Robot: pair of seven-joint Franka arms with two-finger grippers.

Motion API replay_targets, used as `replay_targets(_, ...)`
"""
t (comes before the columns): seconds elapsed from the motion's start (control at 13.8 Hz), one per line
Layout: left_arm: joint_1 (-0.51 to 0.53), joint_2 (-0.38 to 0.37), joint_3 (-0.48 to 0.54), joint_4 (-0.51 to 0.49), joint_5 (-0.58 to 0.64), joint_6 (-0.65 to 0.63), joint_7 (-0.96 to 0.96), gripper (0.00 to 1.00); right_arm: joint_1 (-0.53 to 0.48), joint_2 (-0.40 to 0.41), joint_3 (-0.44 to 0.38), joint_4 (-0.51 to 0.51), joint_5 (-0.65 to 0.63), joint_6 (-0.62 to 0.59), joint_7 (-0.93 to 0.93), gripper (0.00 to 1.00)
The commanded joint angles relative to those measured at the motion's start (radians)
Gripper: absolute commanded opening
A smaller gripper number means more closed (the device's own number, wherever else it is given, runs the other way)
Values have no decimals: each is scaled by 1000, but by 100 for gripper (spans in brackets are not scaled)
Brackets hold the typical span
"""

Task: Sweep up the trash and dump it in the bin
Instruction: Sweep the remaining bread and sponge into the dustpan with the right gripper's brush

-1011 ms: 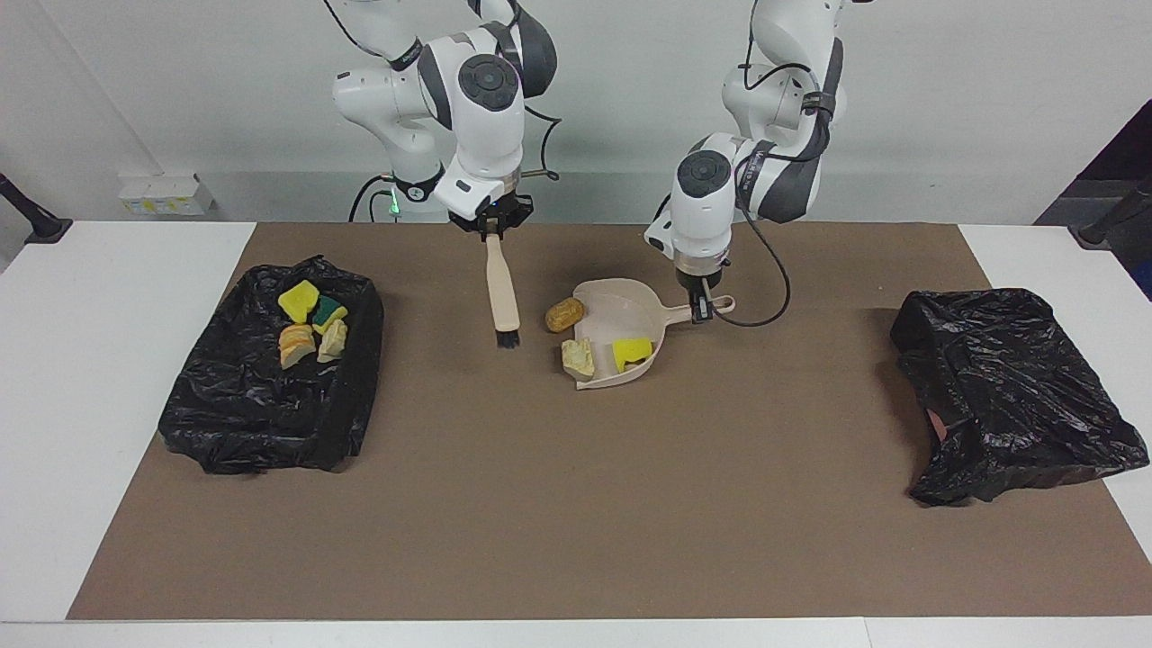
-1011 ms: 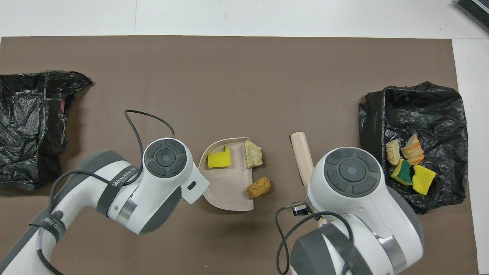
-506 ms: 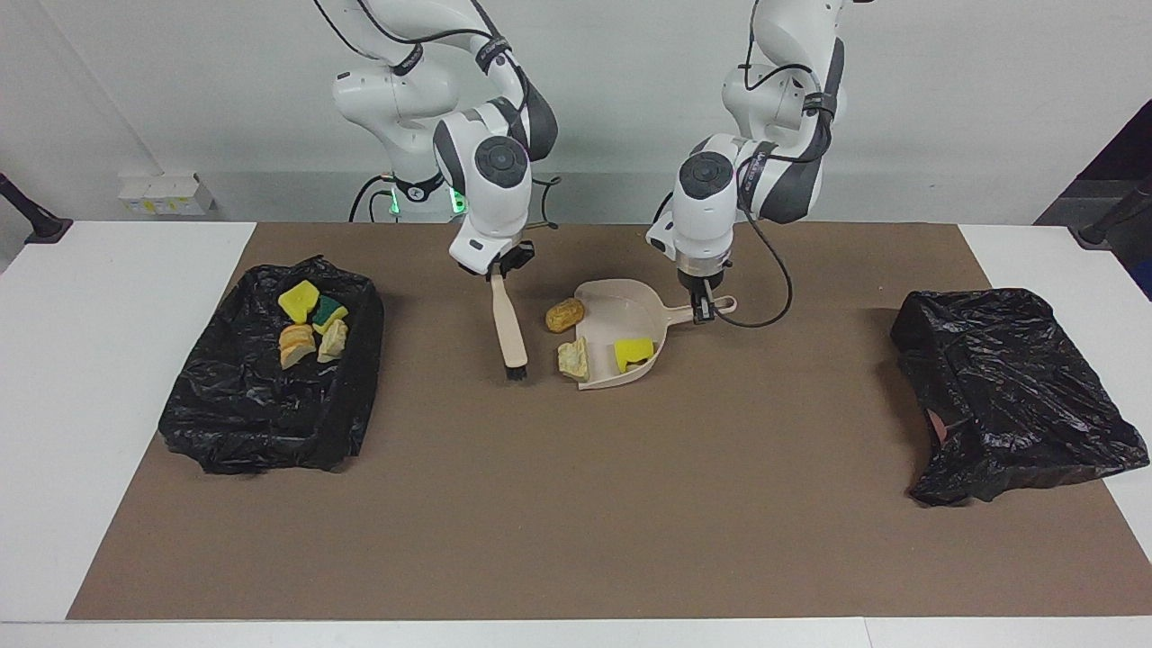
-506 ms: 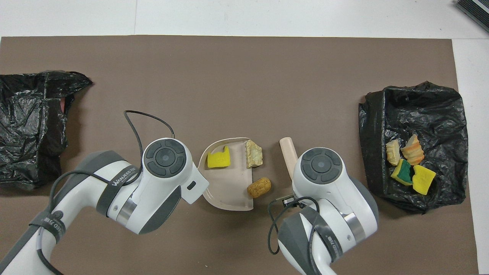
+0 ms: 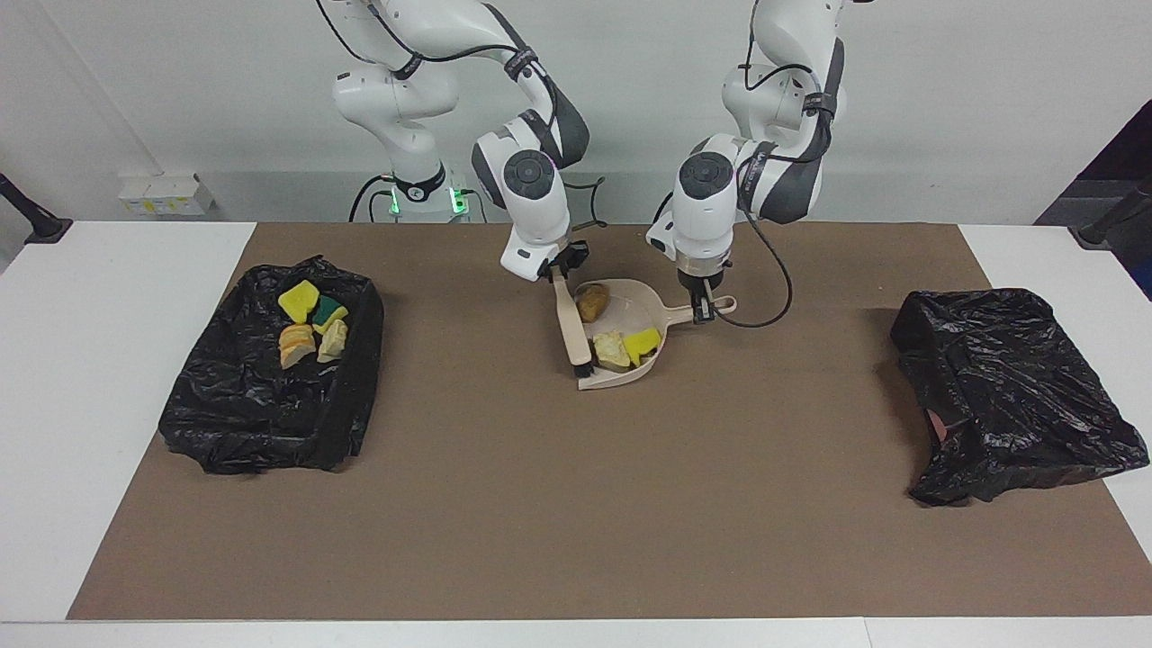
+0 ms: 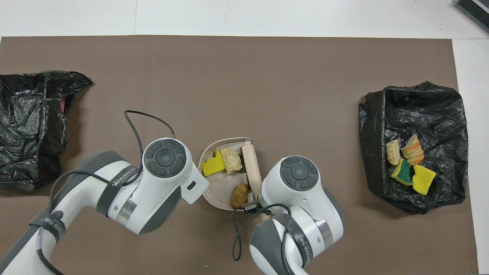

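The right pincer (image 5: 560, 267) (arm bent steeply down) pinches the brush (image 5: 571, 326), tilted across the dustpan (image 5: 630, 307) mouth. The left pincer (image 5: 703, 309), wrist vertical, clamps the dustpan's handle.

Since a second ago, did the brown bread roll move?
Yes. The brown roll went from the mat into the dustpan, swept toward the left arm's end by the brush.
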Motion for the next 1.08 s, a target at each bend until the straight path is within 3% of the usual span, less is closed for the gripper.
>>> replay_targets(0.0,11,-19,-3,-30,10,18,10,0,-8,28,47,60,44,11,37,0)
replay_targets(0.65,38,-15,-5,-24,6,23,71,0,-13,-6,50,36,-100,-45,0,0)
replay_targets(1.01,72,-5,-6,-18,-33,27,171,0,-14,-24,42,79,-183,-168,20,0)
